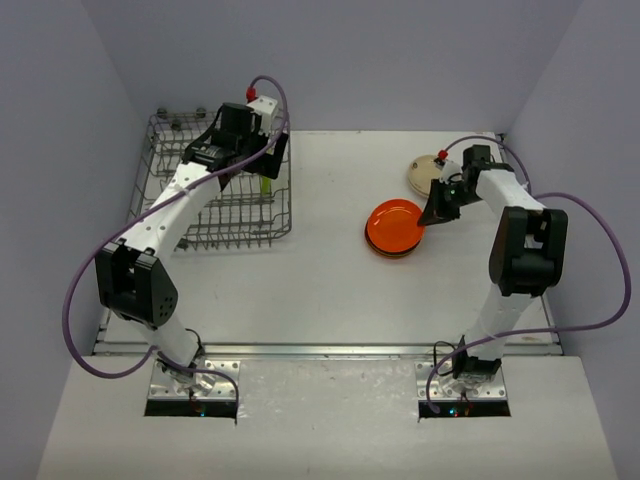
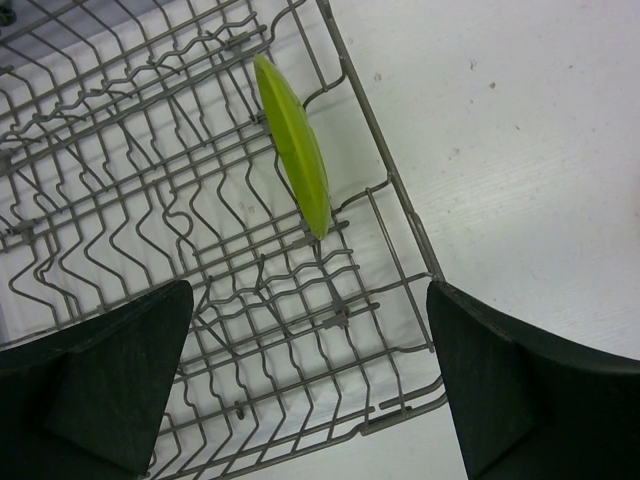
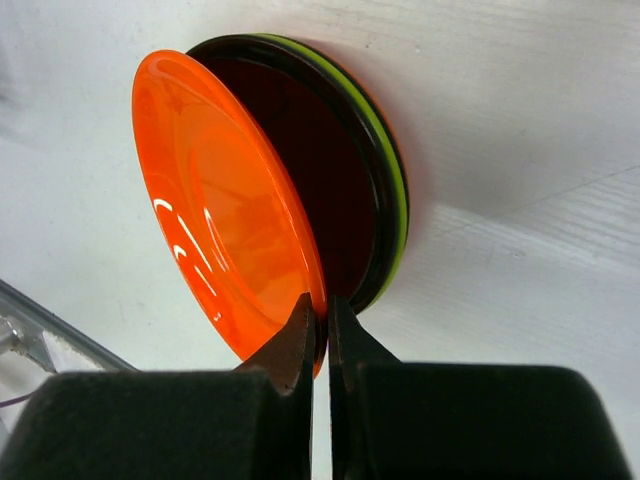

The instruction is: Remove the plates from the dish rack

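Note:
The grey wire dish rack [image 1: 170, 215] stands at the far left; one lime green plate [image 1: 264, 184] stands upright in it near its right side, edge-on in the left wrist view [image 2: 295, 145]. My left gripper [image 1: 262, 150] is open above the rack [image 2: 120, 200], a little short of the green plate. My right gripper [image 1: 438, 206] is shut on the rim of an orange plate [image 3: 225, 215] and holds it tilted over a stack of plates [image 3: 385, 170], black on top with a lime green one beneath. The orange plate shows in the top view [image 1: 393, 226].
A cream plate [image 1: 424, 172] lies at the far right, behind my right gripper. Grey walls close in the table on the left, back and right. The rack's raised wire side [image 2: 395, 190] runs next to the green plate.

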Robot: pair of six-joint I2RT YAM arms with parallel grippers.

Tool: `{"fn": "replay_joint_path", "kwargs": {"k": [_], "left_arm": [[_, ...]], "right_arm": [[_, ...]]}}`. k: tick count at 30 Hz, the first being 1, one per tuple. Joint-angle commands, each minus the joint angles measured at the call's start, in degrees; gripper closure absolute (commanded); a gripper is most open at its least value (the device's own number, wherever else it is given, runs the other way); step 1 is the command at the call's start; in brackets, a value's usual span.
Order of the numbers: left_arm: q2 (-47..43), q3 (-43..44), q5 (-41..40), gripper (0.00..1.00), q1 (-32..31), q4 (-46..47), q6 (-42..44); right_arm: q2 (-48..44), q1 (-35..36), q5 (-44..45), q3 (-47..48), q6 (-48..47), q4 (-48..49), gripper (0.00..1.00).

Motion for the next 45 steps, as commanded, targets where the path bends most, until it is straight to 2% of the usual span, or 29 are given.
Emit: {"fn": "replay_joint_path", "kwargs": {"k": [1,2,3,4,5,7,9,19,26,33,39,45], "left_arm": [[-1.21,0.26,2.58,0.00,1.30,1.58,-3.31],[-0.96,0.43,2.59,0.00,1.48,1.66,-3.99],[-0.79,0.60,2.75,0.00,1.74,1.58,-4.42],[-0.36,0.96,3.18,0.02,2.30,1.30,-5.13],[-0.02,1.19,3.62,0.03,2.73,1.23,-5.49],[0.38,1.83,4.03,0.07,3.23,0.95,-6.42],[1.15,2.78,4.37,0.10,3.74,0.52,-7.42],[10.67,9.18,5.64,0.41,5.32,-1.81,-11.73],[17.73,13.02,9.64,0.53,7.29,-1.84,-13.30],[23.71,15.76,18.72,0.71,9.84,0.24,-14.08],[25.59,15.80,26.77,0.72,12.41,1.86,-15.34],[24.40,14.37,32.16,0.88,14.30,3.81,-15.36]], "right_arm": [[0.47,-0.52,0.02,3.32,-1.48,0.57,0.89],[0.64,-0.52,0.35,3.41,-1.57,0.65,0.79],[0.64,-0.52,0.27,3.50,-1.74,0.56,0.62],[0.64,-0.60,0.48,3.71,-1.81,0.35,0.37],[0.50,-0.56,0.63,3.81,-1.78,0.16,0.24],[-0.27,-0.52,0.99,3.91,-1.67,-0.21,0.16],[-1.20,-0.56,1.54,4.02,-1.39,-0.32,0.01],[-9.54,-0.49,0.88,3.68,-0.30,-1.15,0.01],[-12.47,-0.49,-0.22,1.48,-0.56,-1.72,0.01],[-12.80,-0.52,-1.44,0.78,-0.03,-2.07,0.01],[-12.71,-0.44,-2.02,0.32,0.11,-1.99,0.01],[-12.72,-0.51,-2.61,0.07,0.53,-1.99,0.01]]}}
